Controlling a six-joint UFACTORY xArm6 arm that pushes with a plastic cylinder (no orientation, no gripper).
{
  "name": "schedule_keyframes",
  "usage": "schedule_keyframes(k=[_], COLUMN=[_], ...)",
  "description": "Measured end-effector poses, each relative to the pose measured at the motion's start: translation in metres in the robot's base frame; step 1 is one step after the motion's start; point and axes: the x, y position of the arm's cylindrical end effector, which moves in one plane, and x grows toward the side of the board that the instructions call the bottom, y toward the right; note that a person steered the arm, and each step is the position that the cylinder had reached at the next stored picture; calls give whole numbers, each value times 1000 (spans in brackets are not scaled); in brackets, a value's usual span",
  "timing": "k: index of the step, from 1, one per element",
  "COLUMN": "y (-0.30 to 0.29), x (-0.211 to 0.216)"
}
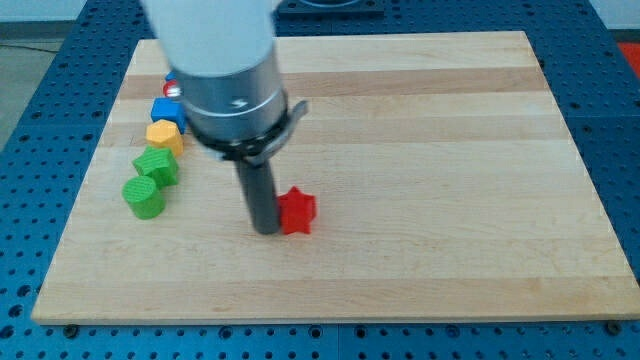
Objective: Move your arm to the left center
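Observation:
My tip (265, 229) rests on the wooden board (420, 200), left of centre and toward the view's bottom. It touches the left side of a red star-shaped block (297, 211). Farther left stands a column of blocks: a green cylinder (144, 196) lowest, a green block (158, 165) above it, a yellow block (165, 135), a blue block (168, 110), and a red block (172, 89) mostly hidden behind the arm. The tip is about a hundred pixels right of the green cylinder.
The arm's wide white and grey body (225, 70) hides part of the board's upper left. A blue perforated table (610, 120) surrounds the board.

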Motion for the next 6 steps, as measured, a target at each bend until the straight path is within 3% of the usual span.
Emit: schedule_keyframes(k=[2,3,4,5,6], y=[73,48,-17,-115,-194], x=[-19,31,69,59,5])
